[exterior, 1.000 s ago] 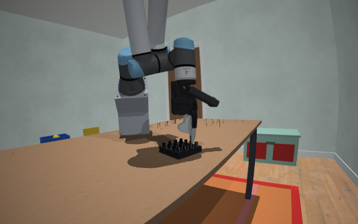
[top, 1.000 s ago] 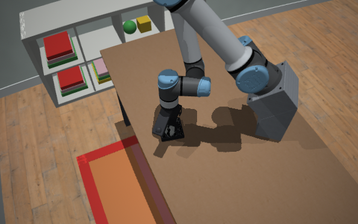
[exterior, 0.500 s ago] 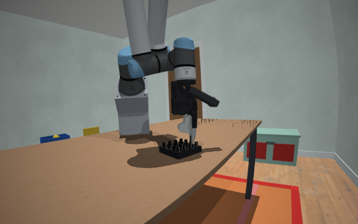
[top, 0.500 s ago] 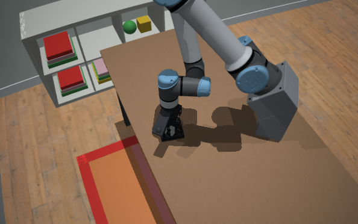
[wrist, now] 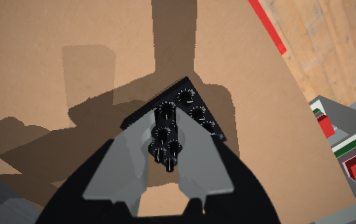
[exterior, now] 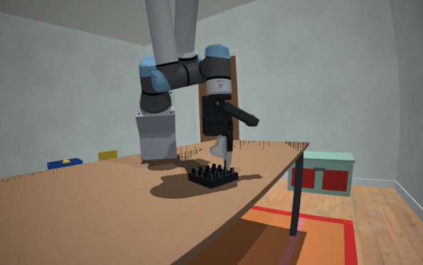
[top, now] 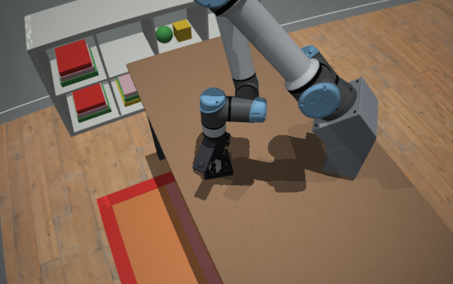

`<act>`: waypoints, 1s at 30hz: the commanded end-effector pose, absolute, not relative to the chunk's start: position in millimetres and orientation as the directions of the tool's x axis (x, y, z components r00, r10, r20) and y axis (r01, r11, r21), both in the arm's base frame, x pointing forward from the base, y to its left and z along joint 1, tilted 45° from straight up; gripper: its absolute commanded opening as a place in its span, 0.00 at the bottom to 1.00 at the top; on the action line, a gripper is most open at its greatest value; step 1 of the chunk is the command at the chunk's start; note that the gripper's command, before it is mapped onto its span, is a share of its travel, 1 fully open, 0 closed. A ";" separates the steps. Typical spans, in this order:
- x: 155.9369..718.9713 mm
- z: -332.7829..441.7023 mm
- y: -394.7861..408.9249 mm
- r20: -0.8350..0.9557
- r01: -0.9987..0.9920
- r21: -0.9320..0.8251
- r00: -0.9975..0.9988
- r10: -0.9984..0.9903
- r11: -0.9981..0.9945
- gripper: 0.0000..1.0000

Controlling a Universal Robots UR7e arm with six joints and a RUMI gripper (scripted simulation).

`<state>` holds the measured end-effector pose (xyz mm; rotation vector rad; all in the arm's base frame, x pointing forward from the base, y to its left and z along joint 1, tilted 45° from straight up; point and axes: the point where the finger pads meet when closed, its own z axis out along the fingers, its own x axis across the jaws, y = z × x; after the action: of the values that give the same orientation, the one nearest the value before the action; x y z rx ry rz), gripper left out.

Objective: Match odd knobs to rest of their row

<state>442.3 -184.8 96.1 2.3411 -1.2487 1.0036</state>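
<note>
Knob box [top: 225, 175] [exterior: 211, 182] [wrist: 175, 93]: on the worktop [top: 328, 225] [exterior: 107, 210] [wrist: 45, 25], near its right edge in the exterior view. I have the tool [top: 216, 166] [exterior: 226, 168] [wrist: 166, 109] pointing down over it, fingers narrow around one knob [wrist: 166, 109]; cannot tell if gripped. Arm base [top: 345, 141] [exterior: 157, 137]: farther left. Green chest [exterior: 329, 157]: far right.

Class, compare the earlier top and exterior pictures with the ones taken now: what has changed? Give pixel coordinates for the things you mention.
Nothing has visibly moved. The arm [top: 263, 42] [exterior: 162, 32] holds the same pose, and the pincer [exterior: 227, 164] [wrist: 166, 109] stays down at the knob box [top: 229, 172] [exterior: 211, 182] [wrist: 186, 82]. The box sits in the same place on the table [top: 324, 237] [exterior: 107, 214] [wrist: 30, 60]. Any slight turn of a knob is too small to tell.
</note>
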 end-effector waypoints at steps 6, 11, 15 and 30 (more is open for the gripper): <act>436.8 105.7 -177.5 0.703 -0.816 -0.057 0.376 -0.603 -0.576 0.11; 432.9 111.9 -172.6 0.703 -0.816 -0.057 0.376 -0.603 -0.576 0.11; 428.4 119.2 -167.0 0.703 -0.816 -0.057 0.376 -0.603 -0.576 0.11; 425.9 123.2 -163.9 0.703 -0.816 -0.057 0.376 -0.603 -0.576 0.11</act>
<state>425.8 -164.0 122.8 2.3410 -1.2486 1.0039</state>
